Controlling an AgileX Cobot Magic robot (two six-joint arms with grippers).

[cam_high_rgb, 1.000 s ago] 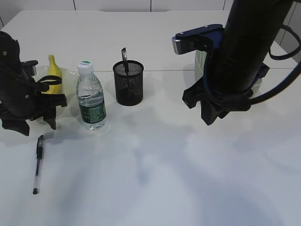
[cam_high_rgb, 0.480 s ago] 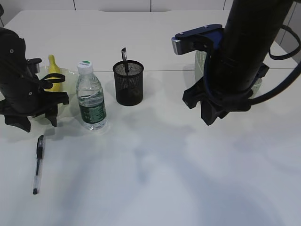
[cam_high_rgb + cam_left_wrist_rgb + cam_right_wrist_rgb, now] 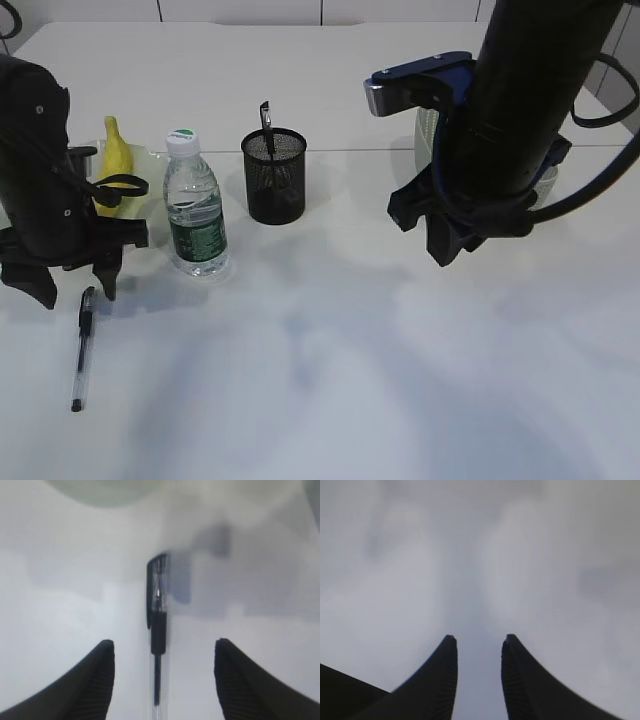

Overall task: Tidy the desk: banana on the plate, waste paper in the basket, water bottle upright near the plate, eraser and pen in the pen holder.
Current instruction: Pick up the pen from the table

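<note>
A clear pen with a black cap lies on the white table at the front left. My left gripper is open and hangs just above its capped end; in the left wrist view the pen lies between the two fingers. The banana lies on the pale plate. The water bottle stands upright beside the plate. The black mesh pen holder holds a dark object. My right gripper hangs above bare table, open by a narrow gap and empty. The eraser does not show.
A pale basket stands behind my right arm, mostly hidden by it. The table's far edge runs along the back. The bottle stands close to the right of my left arm.
My left gripper has moved forward and down from beside the plate to just over the pen's capped end. The right arm has not moved.
</note>
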